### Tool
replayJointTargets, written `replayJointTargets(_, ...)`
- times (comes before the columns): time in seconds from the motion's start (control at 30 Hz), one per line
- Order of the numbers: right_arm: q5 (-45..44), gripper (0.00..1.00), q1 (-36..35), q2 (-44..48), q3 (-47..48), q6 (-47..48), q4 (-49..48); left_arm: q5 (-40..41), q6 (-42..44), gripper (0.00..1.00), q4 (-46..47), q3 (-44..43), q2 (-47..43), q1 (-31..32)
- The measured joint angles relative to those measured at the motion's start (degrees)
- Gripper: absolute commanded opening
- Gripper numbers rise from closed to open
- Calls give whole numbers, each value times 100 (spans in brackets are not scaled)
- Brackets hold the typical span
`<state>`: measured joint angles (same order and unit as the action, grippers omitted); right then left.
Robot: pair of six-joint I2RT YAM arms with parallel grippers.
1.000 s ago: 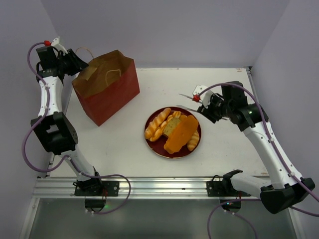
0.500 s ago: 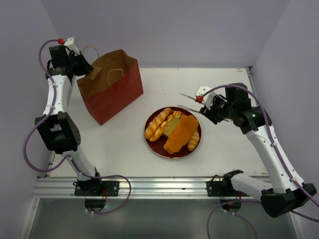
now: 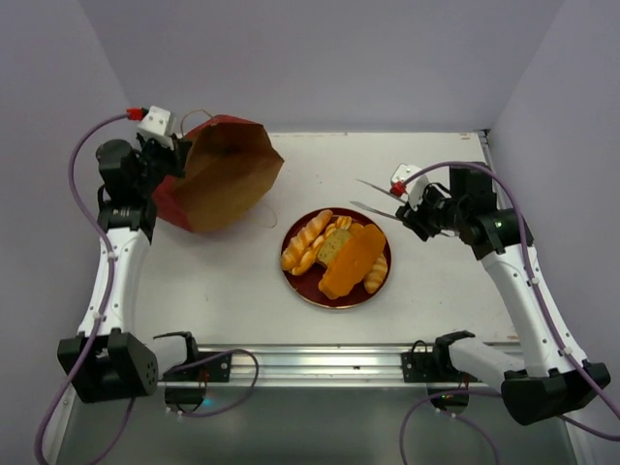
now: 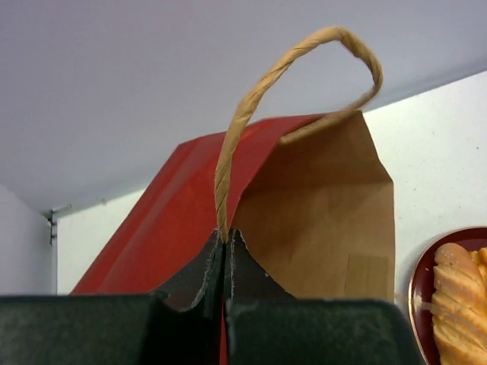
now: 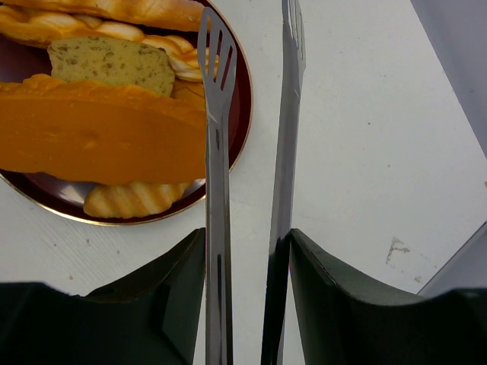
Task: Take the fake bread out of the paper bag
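- Tipping the paper bag (image 3: 225,179) looks like the step in hand. My left gripper (image 4: 226,255) has its fingers pinched tight on the bag's rim at the foot of the cord handle (image 4: 251,99). The bag leans with its brown mouth turned toward the plate (image 3: 302,288).
- All the fake bread (image 3: 337,254) I can see lies piled on that plate, apart from the bag.
- My right gripper (image 5: 247,262) clamps a pair of tongs (image 5: 216,167), blades parted, tips at the plate's edge above the bench (image 3: 436,155).
- Next I need to check the bag for bread, then lower it gently without crushing the paper.
- The top view shows brown lining, but I cannot tell whether anything sits deep inside. The left wrist view hides the bag's lower part behind my fingers.
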<state>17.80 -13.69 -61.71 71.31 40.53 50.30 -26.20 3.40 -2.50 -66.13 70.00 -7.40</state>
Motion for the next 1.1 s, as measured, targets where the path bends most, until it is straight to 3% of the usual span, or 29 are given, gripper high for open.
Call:
replayJointTargets(0.13,133,49,74,0,-42,2,-22,-278,520,0,852,1241,-728,2)
replayJointTargets(0.27,227,49,101,31,-98,2,-61,-557,1019,0,1115,2138,-837,2)
replayJointTargets(0.57,295,49,114,330,-341,22,-61,-1298,1469,0,1244,2229,-839,-131)
replayJointTargets(0.77,295,49,120,374,-398,39,-85,-1093,601,0,1335,1631,-538,-229)
replayJointTargets(0.97,295,49,144,372,-422,35,-127,-940,-1209,0,669,-573,855,-520)
replayJointTargets(1.1,293,49,186,361,-422,15,-160,-938,-2223,0,350,-1259,1620,-962)
